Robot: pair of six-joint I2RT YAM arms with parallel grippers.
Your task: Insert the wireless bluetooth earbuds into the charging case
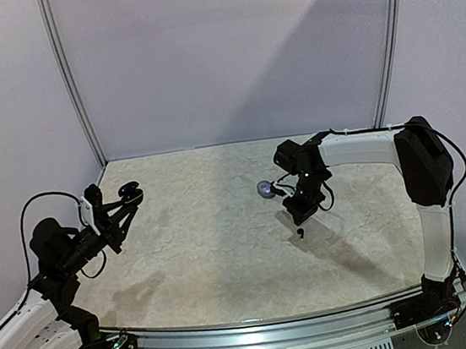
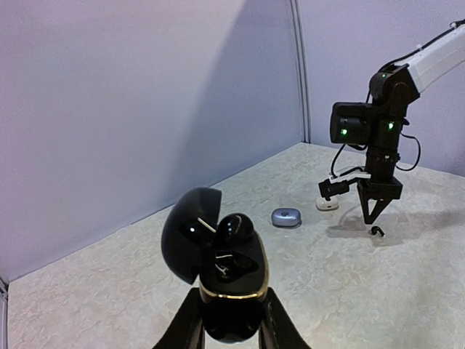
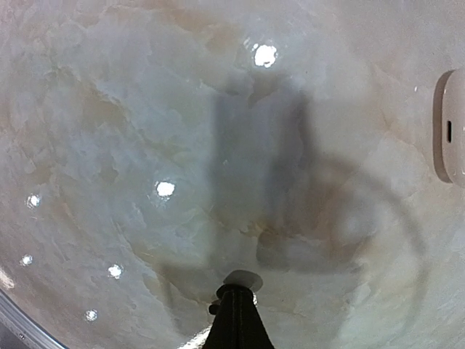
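Left wrist view gives us the black case (image 2: 231,280) close up. The left jaws are nearly closed, clamped on its lower body from both sides, and hold it upright above the tabletop (image 2: 87,305). Its lid is swung open to the left and a gold band rims its base. A seated earbud (image 2: 234,227), dark, fills the far pocket; what the nearer pocket holds we cannot tell.

Only this view shows the rest side-on. A grey case (image 2: 287,217) lies shut on the tabletop, with a white case (image 2: 327,205) just beside it. The right jaws point straight down with a tiny black earbud (image 2: 376,230) directly under their tips.

From the top external view we place that black earbud near mid-tabletop. It is well apart from the black case, which hangs at the left side.

The right wrist view shows the right jaws pressed fully together. The small black earbud sits at their tip, and we cannot tell whether it is pinched. The white case enters at the right edge there, with a small dark slot. We can read no writing on any case.
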